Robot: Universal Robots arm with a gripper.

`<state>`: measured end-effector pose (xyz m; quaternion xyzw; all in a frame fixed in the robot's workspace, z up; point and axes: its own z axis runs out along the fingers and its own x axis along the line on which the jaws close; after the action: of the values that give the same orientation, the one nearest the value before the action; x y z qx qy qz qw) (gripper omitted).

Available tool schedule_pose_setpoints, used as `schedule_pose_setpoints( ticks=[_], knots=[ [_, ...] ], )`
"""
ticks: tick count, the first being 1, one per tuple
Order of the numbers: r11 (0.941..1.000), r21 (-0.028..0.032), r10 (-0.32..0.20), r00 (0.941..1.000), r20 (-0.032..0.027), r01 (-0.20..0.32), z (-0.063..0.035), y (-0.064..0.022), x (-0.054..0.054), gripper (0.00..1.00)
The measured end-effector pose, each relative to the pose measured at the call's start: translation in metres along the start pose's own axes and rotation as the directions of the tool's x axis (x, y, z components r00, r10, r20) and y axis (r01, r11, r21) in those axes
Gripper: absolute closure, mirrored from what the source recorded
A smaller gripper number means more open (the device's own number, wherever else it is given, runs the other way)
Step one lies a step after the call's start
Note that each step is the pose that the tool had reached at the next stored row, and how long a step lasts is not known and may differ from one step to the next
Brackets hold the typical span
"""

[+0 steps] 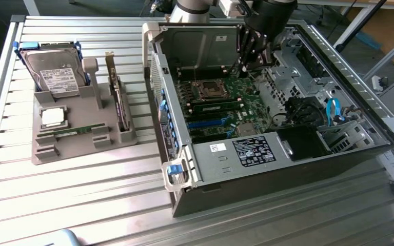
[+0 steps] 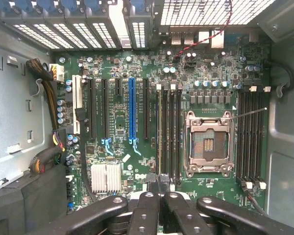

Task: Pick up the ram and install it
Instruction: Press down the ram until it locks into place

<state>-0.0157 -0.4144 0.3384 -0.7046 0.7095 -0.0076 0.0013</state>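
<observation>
Closed tight, the gripper (image 2: 159, 180) hangs inside the open computer case (image 1: 183, 164), fingertips pressed together with nothing visible between them; it sits above the motherboard (image 1: 241, 115), over one end of the memory slots beside the empty processor socket (image 1: 207, 89); one ram stick (image 1: 214, 108) stands in a slot just on the near side of that socket, apart from the fingers; a second ram stick (image 1: 74, 131) lies flat in the grey tray (image 1: 46, 154) on the table (image 1: 80, 205), well off to the exterior view's left, near a silver chip (image 1: 52, 117), a hard drive (image 1: 53, 72) and an upright card (image 1: 118, 97).
</observation>
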Motion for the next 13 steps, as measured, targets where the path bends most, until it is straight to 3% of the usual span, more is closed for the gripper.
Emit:
schedule_pose_setpoints(
  ticks=[3, 13],
  knots=[
    [1.0, 0.0, 0.0, 1.0, -0.0001, 0.0, 0.0, -0.0034, 0.0, 0.89],
    [1.0, 0.0, 0.0, 1.0, 0.0, 0.0, 0.0004, -0.0355, 0.0, 0.89]
  ],
)
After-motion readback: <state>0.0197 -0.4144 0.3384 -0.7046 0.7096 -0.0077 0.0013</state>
